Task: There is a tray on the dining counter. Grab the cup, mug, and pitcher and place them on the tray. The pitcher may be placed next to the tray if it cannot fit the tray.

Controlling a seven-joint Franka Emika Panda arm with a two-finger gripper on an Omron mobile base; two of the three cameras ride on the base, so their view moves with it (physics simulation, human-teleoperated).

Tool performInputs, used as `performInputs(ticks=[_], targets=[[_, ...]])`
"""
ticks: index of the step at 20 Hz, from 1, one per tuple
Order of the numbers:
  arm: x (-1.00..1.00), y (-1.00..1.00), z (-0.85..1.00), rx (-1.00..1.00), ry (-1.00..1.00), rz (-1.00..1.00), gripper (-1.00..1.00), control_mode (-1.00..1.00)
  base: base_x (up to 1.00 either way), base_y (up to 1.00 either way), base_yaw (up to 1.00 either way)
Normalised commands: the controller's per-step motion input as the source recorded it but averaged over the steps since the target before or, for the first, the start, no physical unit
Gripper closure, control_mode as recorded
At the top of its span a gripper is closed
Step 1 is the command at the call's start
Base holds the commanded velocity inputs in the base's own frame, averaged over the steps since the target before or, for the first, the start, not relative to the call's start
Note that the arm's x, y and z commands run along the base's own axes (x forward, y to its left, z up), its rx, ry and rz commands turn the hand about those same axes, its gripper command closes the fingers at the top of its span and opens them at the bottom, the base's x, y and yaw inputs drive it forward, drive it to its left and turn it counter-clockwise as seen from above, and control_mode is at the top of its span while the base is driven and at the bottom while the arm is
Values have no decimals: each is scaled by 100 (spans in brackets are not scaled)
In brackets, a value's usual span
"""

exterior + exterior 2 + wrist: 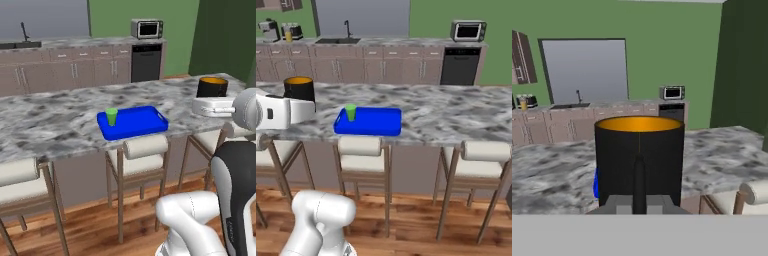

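Fingers (pixel 639 200): closed on the black mug (pixel 212 87), held above the table (pixel 50 125), probably for carrying.
Cup (pixel 111 116): standing on the blue tray (pixel 142 122), at its 9 o'clock end.
Next: carry mug toward tray's free side.

1. The left base view looked forward and down from behind the arm's left at the table (pixel 60 125).
2. The right base view shared the tray (pixel 376 122) from the right.
3. The hand view sat close behind the mug (pixel 639 160).
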Motion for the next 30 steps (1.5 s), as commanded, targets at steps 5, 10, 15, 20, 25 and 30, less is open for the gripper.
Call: performInputs(ticks=[5, 10, 15, 20, 25, 30], targets=[[0, 0, 0, 0, 0, 0, 100, 100, 30, -67, 27], [0, 0, 0, 0, 0, 0, 100, 100, 36, -47, 16], [0, 0, 0, 0, 0, 0, 100, 100, 38, -40, 10], [0, 0, 0, 0, 0, 0, 100, 100, 51, -2, 1], [0, 0, 0, 0, 0, 0, 100, 100, 64, 0, 0], [0, 0, 0, 0, 0, 0, 100, 100, 44, 8, 0]])
